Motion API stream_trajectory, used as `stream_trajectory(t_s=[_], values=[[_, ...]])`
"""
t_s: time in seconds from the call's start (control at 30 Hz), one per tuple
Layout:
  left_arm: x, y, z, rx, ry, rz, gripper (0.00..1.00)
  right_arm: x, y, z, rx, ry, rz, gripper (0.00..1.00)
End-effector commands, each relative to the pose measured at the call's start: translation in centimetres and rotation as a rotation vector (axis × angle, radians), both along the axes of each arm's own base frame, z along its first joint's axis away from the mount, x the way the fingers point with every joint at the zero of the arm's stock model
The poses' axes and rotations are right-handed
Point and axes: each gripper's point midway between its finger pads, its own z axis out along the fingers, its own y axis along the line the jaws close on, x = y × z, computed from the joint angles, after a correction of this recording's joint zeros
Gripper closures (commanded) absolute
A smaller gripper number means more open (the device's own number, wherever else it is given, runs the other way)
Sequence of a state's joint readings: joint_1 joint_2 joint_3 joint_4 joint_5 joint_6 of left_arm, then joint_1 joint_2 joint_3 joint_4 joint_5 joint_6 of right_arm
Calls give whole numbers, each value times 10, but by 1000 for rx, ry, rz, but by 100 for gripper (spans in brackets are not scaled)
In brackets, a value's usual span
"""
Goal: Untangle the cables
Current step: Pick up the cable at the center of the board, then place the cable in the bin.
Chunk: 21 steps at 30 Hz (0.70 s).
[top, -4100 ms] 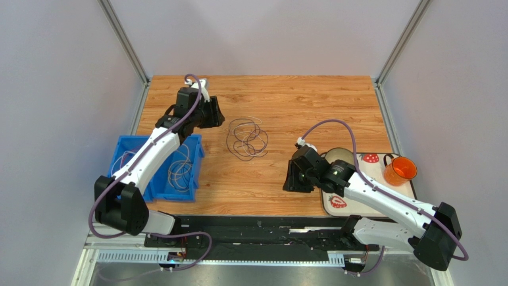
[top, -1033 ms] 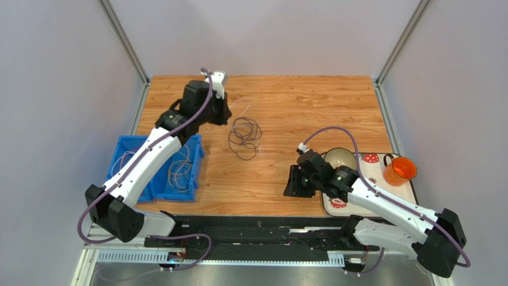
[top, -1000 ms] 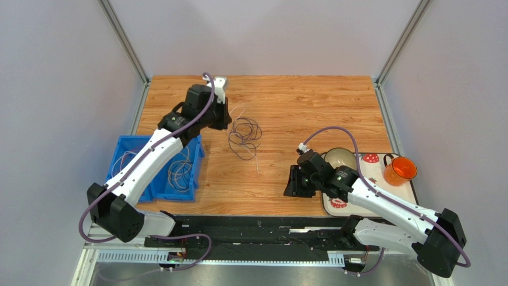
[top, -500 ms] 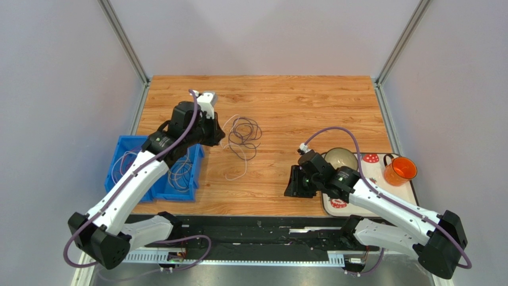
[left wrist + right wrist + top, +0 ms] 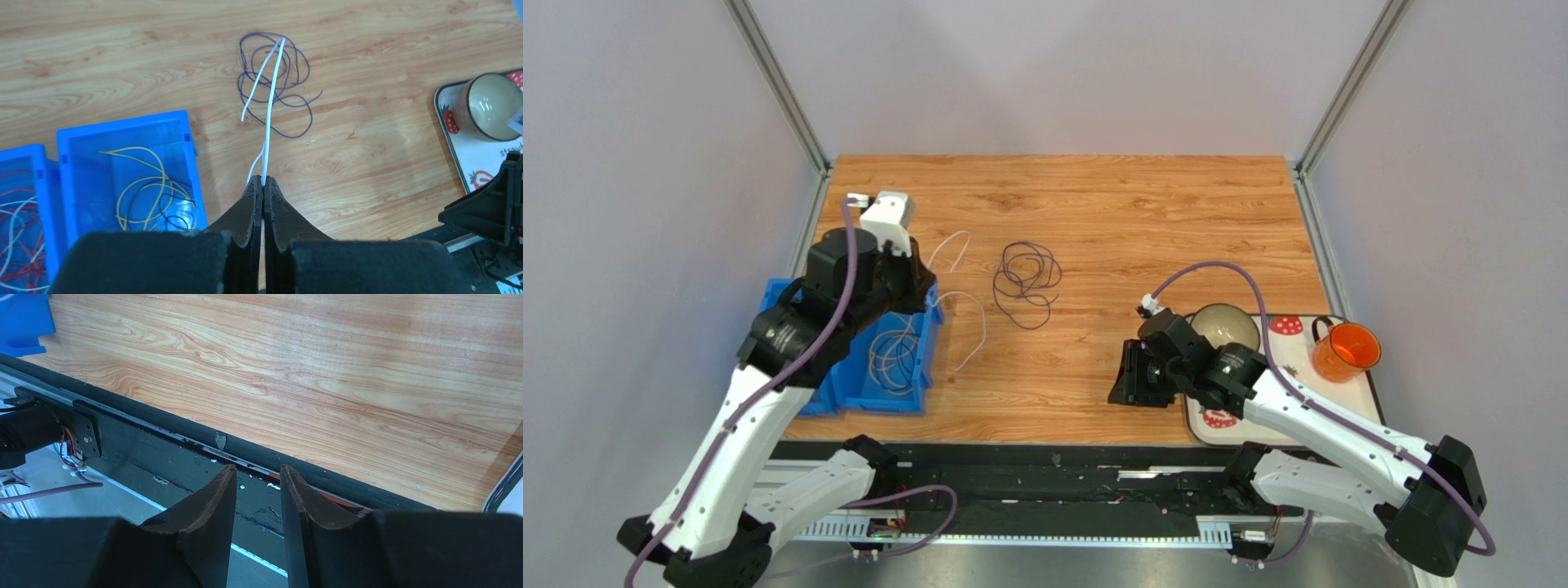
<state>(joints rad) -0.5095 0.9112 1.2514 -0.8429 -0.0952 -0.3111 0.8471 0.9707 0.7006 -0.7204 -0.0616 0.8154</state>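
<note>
1. The left gripper is closed tight on a white cable, pinching it at the very fingertips. It hangs above the table at the far right corner of the blue bin.
2. The white cable's two ends trail down toward the wood. From above it looks apart from the dark cables in the middle of the table. The left wrist view lines the two up, so contact cannot be ruled out.
3. The right gripper is narrowly open and holds nothing, parked over the near table edge.
4. The bin compartment below holds a yellow cable with some dark ones.
5. Risks, as judged:
   - The thin wire could slip from so small a pinch.
   - The long tails could drape over the bin rim on release.
   - Any remaining snag could drag the dark bundle along.
</note>
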Motion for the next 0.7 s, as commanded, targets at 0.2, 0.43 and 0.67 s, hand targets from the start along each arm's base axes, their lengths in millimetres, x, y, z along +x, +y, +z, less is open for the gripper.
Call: stream_trajectory(t_s=[0.2,0.43,0.67], values=[[-43,67,99,26,-283,150,100,3,7,10,38,-4,-4,64],[-53,104,132,97,-372,272,100,4,20,11,63,26,15,65],[-54,149,139,248,-417,468,100,5,24,12,68,39,12,65]])
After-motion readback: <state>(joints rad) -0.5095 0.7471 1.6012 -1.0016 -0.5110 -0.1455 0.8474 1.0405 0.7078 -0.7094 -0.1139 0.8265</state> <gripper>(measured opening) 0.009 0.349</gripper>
